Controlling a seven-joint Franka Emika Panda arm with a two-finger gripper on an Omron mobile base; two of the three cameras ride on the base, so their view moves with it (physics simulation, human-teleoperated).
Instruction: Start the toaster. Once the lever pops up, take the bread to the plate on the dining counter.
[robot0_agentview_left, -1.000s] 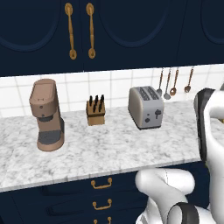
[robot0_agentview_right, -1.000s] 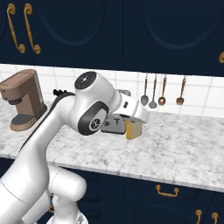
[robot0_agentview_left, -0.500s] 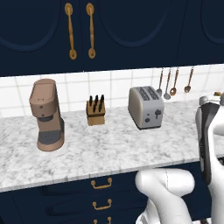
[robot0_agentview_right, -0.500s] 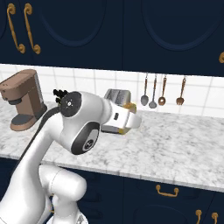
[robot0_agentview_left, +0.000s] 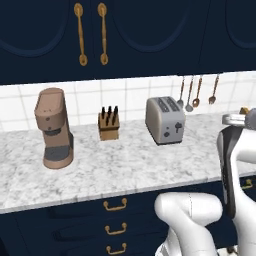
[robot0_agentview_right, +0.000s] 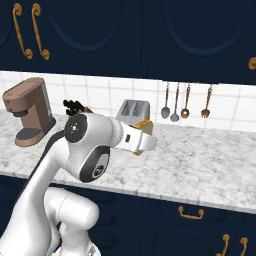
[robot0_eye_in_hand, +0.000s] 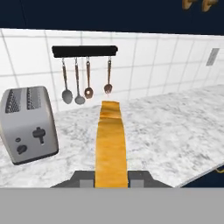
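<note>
Drawing back toward the robot, with the toaster to the left, the claw (robot0_eye_in_hand: 111, 179) stays clamped on the bread (robot0_eye_in_hand: 110, 146), now clear of the slots above the counter (robot0_eye_in_hand: 175, 131), so carrying it to the plate remains.

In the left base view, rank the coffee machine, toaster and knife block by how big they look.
1. Coffee machine, tallest and bulkiest.
2. Toaster, shorter but broad.
3. Knife block, clearly smallest.
All three stand toward the back of the worktop at a similar depth, so nearness hardly skews the order.
</note>
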